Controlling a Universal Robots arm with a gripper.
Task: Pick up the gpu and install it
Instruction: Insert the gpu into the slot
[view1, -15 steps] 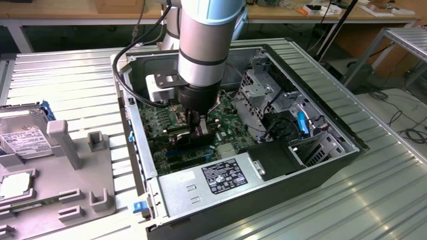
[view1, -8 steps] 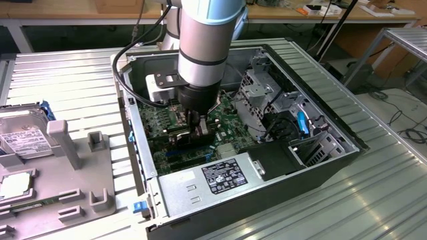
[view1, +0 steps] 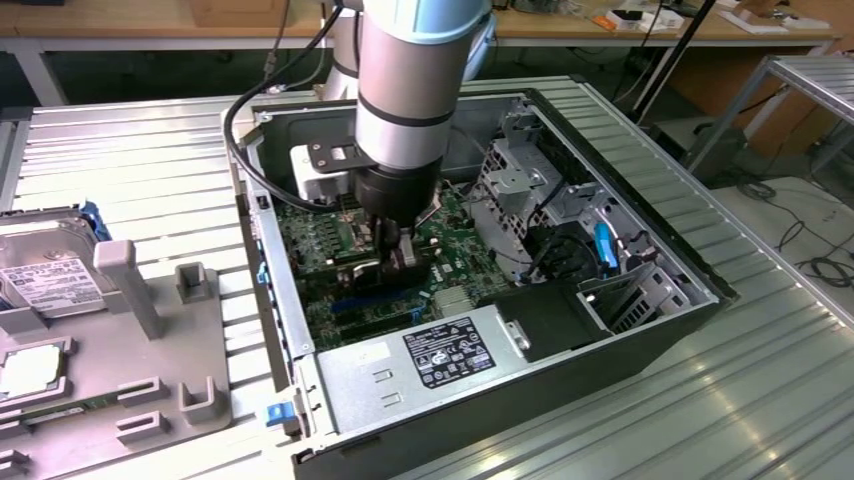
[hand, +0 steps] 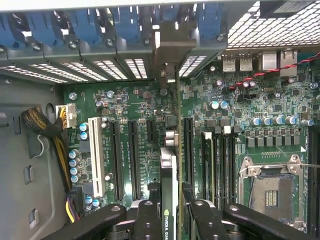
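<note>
GPU (hand: 170, 175) edge-on in the gripper's (hand: 171, 212) clamp above the motherboard (hand: 260, 135), lower edge hidden.

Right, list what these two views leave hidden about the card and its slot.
- Exterior view: the gripper and arm cover the gpu and the motherboard beneath.
- Wrist view: the gpu stands edge-on between the fingers; its lower edge and the slot under it are hidden by the card itself, so seating cannot be told.
- Wrist view: the card's label is cut off by the picture's edge.
</note>
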